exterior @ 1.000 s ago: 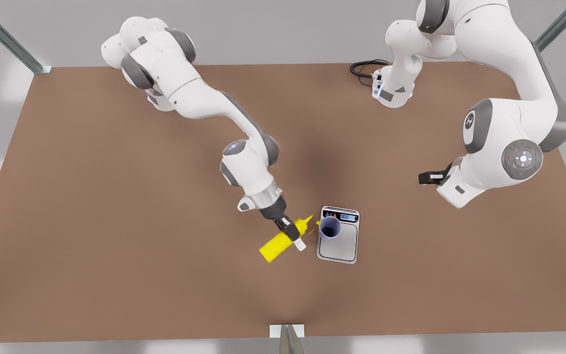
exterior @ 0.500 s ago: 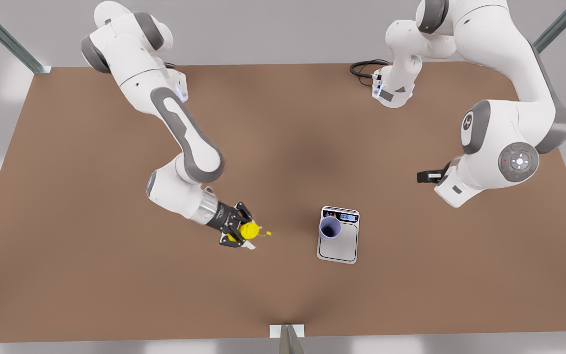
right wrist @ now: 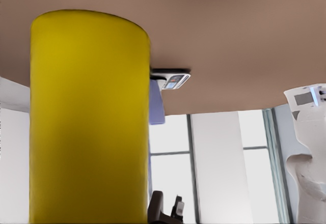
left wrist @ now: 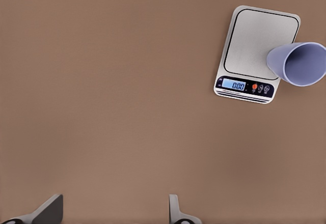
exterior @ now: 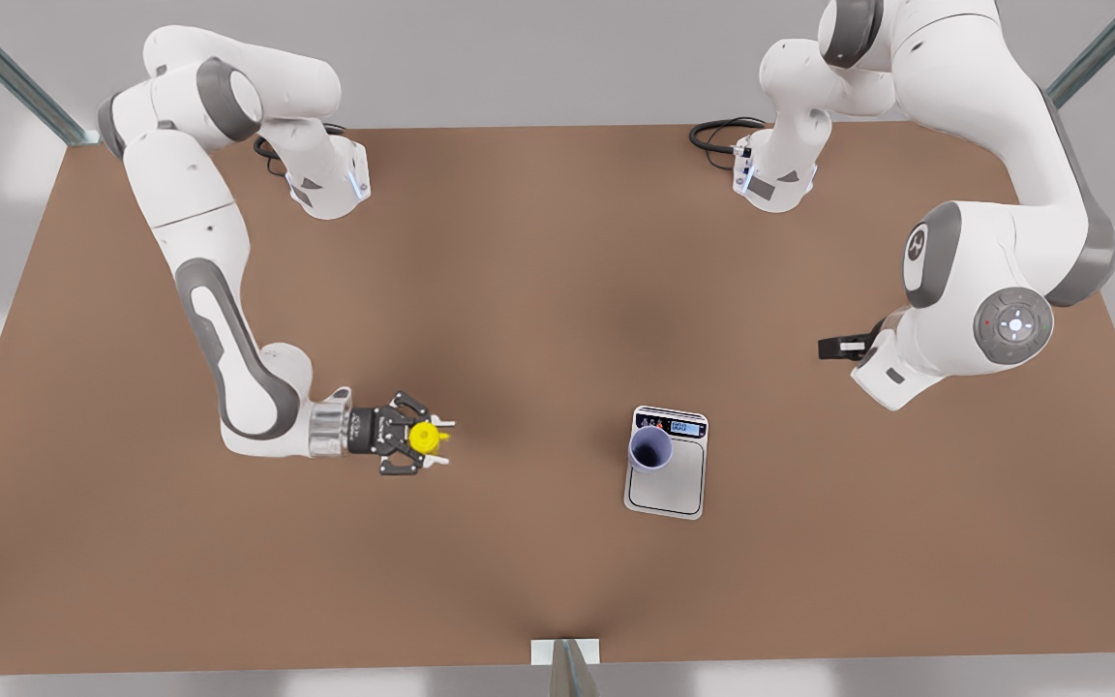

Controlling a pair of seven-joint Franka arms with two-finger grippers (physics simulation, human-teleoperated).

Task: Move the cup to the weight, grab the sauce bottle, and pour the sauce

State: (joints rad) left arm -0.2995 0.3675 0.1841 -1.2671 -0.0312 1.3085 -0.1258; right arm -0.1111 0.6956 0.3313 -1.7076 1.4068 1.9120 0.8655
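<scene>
Brown bench (exterior: pixel 538 290), near to far: right hand (exterior: pixel 419 445) clenched on sauce bottle (exterior: pixel 425 438), well apart from cup (exterior: pixel 649 448) on weight (exterior: pixel 671 489). Left hand (exterior: pixel 833 347) farther back, waiting, released. Past pour step; bottle needs setting down on bench.

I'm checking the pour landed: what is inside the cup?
The cup stands on the weight; its interior looks plain lavender, with no sauce visible; the very bottom is shadowed.
</scene>
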